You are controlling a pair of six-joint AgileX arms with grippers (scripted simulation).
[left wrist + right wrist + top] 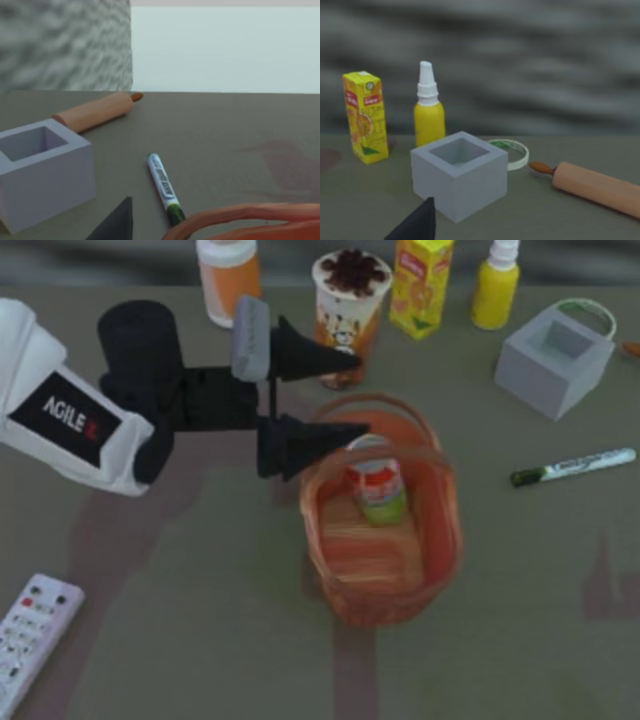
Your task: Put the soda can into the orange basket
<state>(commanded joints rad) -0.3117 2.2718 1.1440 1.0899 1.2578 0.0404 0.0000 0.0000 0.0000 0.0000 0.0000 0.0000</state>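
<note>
The soda can point(378, 485), red above and lime-green below, sits inside the orange basket point(440, 540) toward its back end. My left gripper point(358, 395) hovers over the basket's back-left rim, open and empty, and the can lies just beyond its nearer fingertip. In the left wrist view one dark finger point(117, 225) and a basket handle point(250, 215) show at the lower edge. My right arm is outside the top view. Its wrist view shows a single dark finger point(422, 220) set well off to one side, with nothing held.
Along the back stand an orange-and-white bottle point(228, 275), a drink cup point(350, 310), a yellow carton point(420, 285) and a yellow bottle point(496, 285). A grey box point(555, 355) and a marker point(572, 467) lie to the right, a remote point(30, 635) front left. A rolling pin point(595, 187) lies beyond the box.
</note>
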